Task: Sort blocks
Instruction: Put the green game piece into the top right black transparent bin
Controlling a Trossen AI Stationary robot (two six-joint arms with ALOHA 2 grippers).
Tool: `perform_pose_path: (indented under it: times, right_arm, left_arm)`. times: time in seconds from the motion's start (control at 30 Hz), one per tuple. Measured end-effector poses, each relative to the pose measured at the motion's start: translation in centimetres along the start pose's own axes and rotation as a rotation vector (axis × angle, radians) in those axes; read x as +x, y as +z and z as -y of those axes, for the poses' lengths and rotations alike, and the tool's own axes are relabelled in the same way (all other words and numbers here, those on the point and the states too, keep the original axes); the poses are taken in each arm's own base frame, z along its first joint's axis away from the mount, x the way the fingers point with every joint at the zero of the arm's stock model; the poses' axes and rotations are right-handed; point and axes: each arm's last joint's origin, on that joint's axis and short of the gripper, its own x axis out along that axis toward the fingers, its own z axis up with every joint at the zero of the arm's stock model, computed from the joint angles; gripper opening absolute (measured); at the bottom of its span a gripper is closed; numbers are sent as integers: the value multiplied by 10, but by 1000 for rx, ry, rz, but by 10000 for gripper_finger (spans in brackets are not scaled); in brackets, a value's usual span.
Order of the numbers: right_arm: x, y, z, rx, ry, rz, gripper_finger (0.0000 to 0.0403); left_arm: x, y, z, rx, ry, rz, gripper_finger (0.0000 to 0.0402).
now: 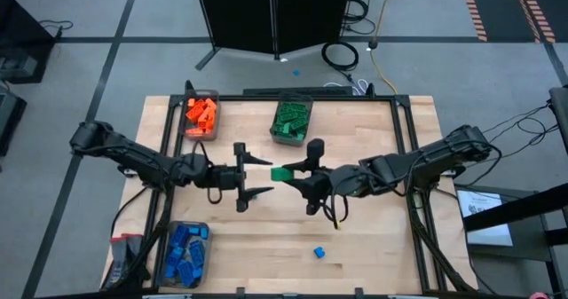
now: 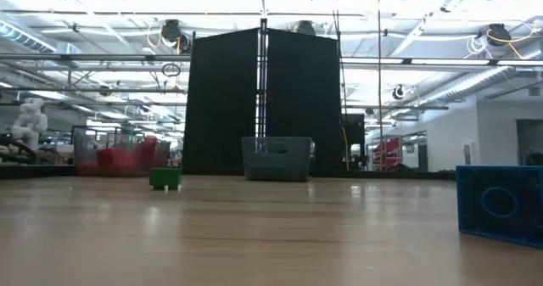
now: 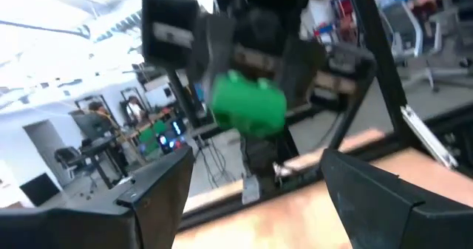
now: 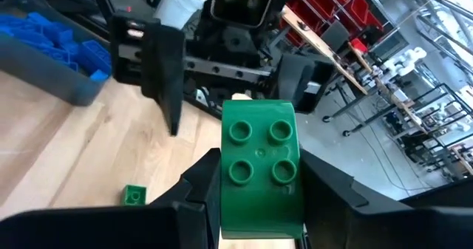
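My right gripper (image 1: 294,173) is over the middle of the table, shut on a green block (image 4: 260,171). My left gripper (image 1: 268,177) faces it from the left, open, its fingertips just short of that block (image 3: 247,105) and touching nothing. A second, smaller green block (image 4: 134,195) lies flat on the table under the grippers and also shows in the low view (image 2: 165,178). A blue block (image 1: 318,253) rests on the table toward the near edge. My right gripper pinches the green block by two opposite side faces (image 4: 226,193) between its two fingers. The fingers come roughly level from the table's right. The block's four-stud top faces up, and the block is lifted clear of the table.
At the far edge stand a bin of orange blocks (image 1: 201,114) and a bin of green blocks (image 1: 292,119). A bin of blue blocks (image 1: 185,253) is at the near left corner. Bare wood lies between the grippers and the near edge.
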Motion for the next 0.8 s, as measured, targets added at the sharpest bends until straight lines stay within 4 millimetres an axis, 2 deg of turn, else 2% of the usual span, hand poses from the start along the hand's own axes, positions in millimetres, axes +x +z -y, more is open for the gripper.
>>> perform_pose_path:
  times: [0.33, 0.8]
  right_arm:
    - [12, -5, -5, 12, 60, 7, 119]
    - [13, -5, -3, 17, 59, 9, 119]
  left_arm:
    - [7, -4, -4, -8, 46, 51, 301]
    - [8, -4, -3, -6, 32, 81, 301]
